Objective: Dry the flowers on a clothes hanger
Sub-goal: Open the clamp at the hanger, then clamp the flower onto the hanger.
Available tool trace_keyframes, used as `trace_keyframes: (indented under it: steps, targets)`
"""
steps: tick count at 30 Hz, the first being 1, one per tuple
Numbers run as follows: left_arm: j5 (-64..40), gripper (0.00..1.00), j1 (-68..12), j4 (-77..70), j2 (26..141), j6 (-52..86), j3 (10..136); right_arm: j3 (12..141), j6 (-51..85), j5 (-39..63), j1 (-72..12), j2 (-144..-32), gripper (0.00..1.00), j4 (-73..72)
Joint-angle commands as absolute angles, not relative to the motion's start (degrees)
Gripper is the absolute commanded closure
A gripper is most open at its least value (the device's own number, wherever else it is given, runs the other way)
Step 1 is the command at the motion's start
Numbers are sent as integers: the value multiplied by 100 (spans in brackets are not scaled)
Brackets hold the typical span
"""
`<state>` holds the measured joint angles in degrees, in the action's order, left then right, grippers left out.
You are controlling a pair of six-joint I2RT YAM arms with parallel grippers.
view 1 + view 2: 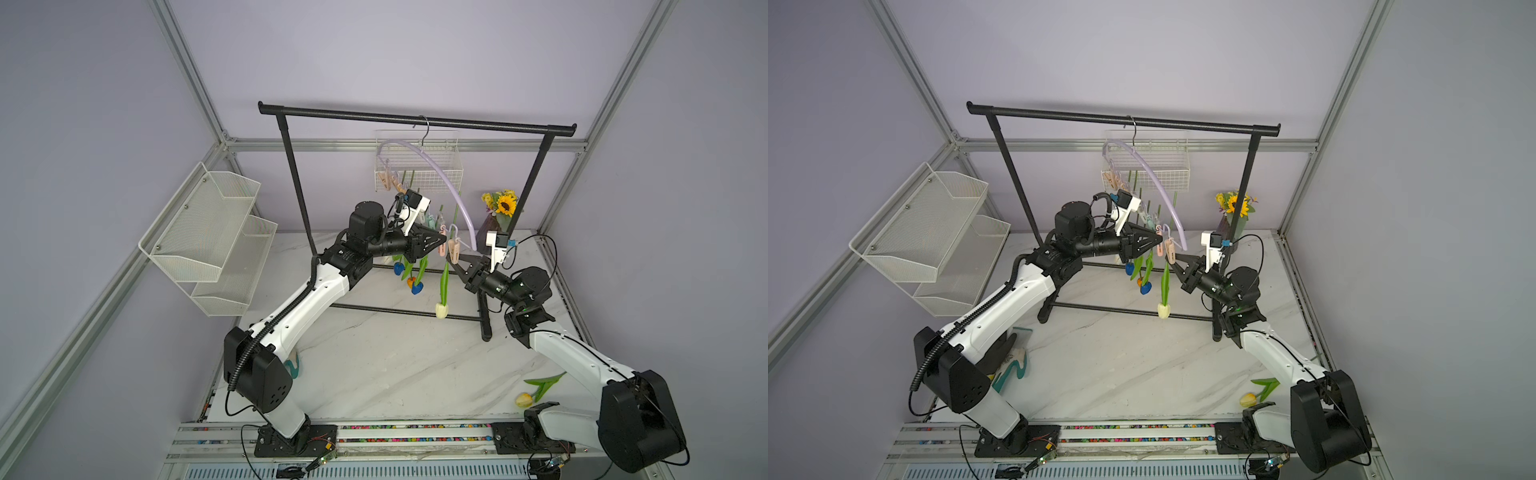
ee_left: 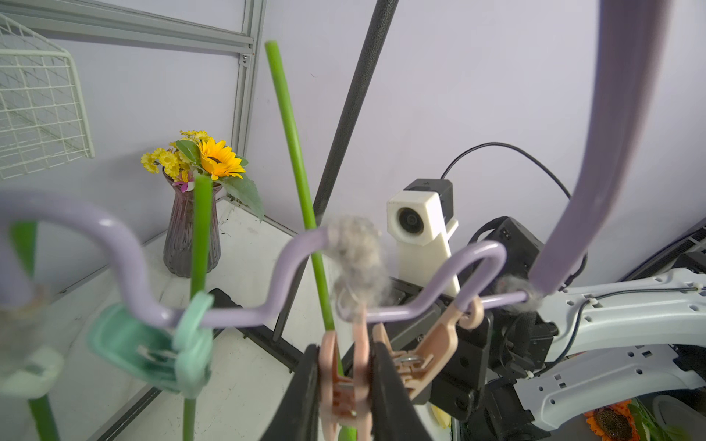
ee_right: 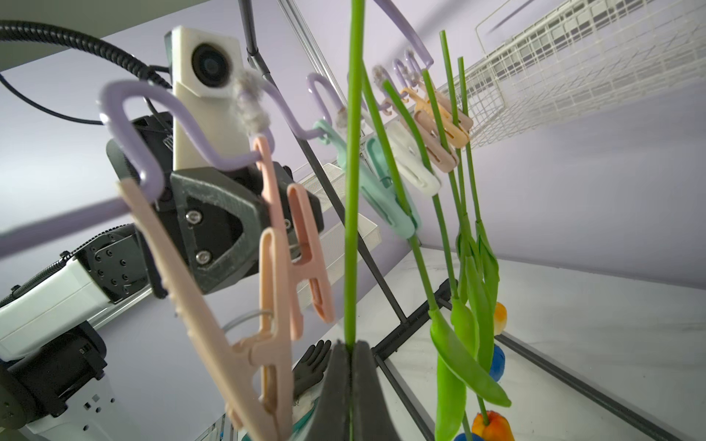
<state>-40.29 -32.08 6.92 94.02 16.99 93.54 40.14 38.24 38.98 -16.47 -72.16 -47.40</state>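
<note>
The pale lilac clothes hanger (image 1: pixel 446 178) (image 1: pixel 1154 174) hangs tilted from the black rack. Several flowers (image 1: pixel 411 274) (image 3: pixel 462 267) hang head down from its pastel clothespins. My left gripper (image 1: pixel 442 241) (image 2: pixel 345 351) is shut on a pink clothespin (image 2: pixel 345 378) near the hanger's low end, both fingers pressing its arms. My right gripper (image 1: pixel 453 259) (image 3: pixel 349 345) is shut on the green stem (image 3: pixel 353 191) of a white tulip (image 1: pixel 441 310) (image 1: pixel 1163 310), held head down, its stem running close beside that pink clothespin (image 3: pixel 301 248). A yellow tulip (image 1: pixel 524 400) (image 1: pixel 1246 400) lies on the table by the right arm's base.
The black garment rack (image 1: pixel 415 118) spans the back of the marble table. A sunflower bouquet in a purple vase (image 1: pixel 500 208) stands at the back right. A white wire basket (image 1: pixel 419 166) hangs on the back wall, a mesh shelf (image 1: pixel 208 232) at left. A glove (image 1: pixel 1013 361) lies under the left arm.
</note>
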Motion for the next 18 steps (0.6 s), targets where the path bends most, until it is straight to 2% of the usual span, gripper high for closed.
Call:
trace_keyframes:
  steps: [1, 18]
  targets:
    - [-4025, 84, -3239, 447, 9306, 1779, 9586, 3755, 3937, 3650, -1868, -7089, 100, -5247]
    - [-3889, 91, -3241, 197, 9346, 1973, 9532, 3112, 3890, 3158, -2529, -6620, 100, -5362]
